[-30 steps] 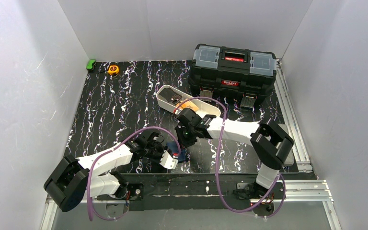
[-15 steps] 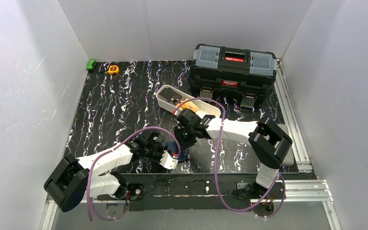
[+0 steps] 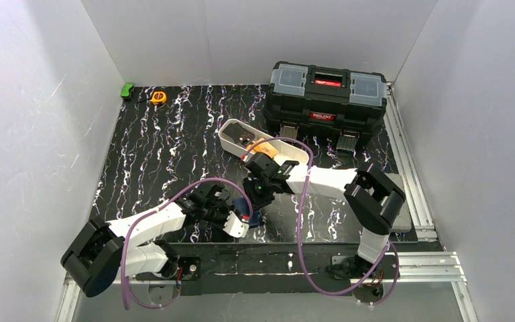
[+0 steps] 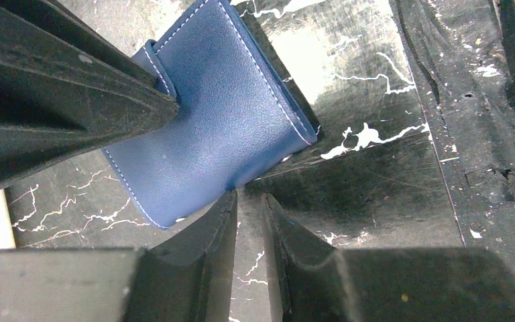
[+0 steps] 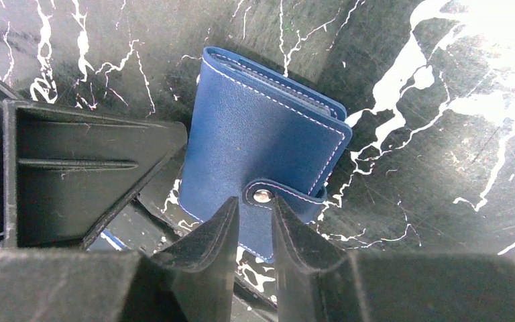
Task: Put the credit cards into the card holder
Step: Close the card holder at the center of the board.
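At the left gripper [image 4: 208, 151] fingertips, not clamped: folded navy card holder [image 4: 218, 114] lying on the marbled black table [image 4: 369, 87]; right gripper [image 5: 204, 194] just above its snap tab [image 5: 268, 194], jaws apart, empty; beyond, orange credit card [image 3: 263, 145] inside white tray [image 3: 231, 142].

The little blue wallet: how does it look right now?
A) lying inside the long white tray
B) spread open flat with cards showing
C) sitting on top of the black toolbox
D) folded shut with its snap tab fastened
D: the right wrist view shows the wallet folded on the table, its tab snapped across the edge.
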Controlling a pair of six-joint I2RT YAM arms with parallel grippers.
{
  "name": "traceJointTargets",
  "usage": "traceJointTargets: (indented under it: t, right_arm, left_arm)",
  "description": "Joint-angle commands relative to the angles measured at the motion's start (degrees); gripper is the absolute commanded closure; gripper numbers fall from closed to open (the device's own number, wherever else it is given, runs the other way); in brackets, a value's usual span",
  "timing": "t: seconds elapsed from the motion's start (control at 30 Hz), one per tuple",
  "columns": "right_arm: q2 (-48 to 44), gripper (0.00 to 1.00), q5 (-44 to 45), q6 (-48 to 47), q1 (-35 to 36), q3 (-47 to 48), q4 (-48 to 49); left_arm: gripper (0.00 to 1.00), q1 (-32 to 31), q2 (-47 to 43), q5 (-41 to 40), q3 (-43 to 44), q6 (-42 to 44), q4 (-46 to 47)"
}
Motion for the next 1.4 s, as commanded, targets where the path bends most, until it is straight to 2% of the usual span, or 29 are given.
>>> traceJointTargets:
  t: [0.0, 0.23, 1.1, 1.37]
  right_arm:
    - [0.5, 0.69, -0.2, 0.0, 0.3, 2.8, -0.7]
    - [0.6, 0.75, 0.2, 0.1, 0.7, 3.2, -1.1]
    - [2.4, 0.79, -3.6, -1.0, 0.7, 3.5, 0.1]
    - [5.3, 0.83, -0.1, -1.0, 1.3, 6.7, -5.2]
  left_arm:
    - [0.81, -0.4, -1.0, 2.4, -0.6, 0.3, -2.3]
    - [0.81, -0.3, -1.1, 2.6, -0.6, 0.3, -2.3]
    - [0.81, -0.4, -1.4, 3.0, -1.3, 1.7, -2.2]
    - [0.81, -0.6, -1.2, 3.3, -1.0, 1.6, -2.2]
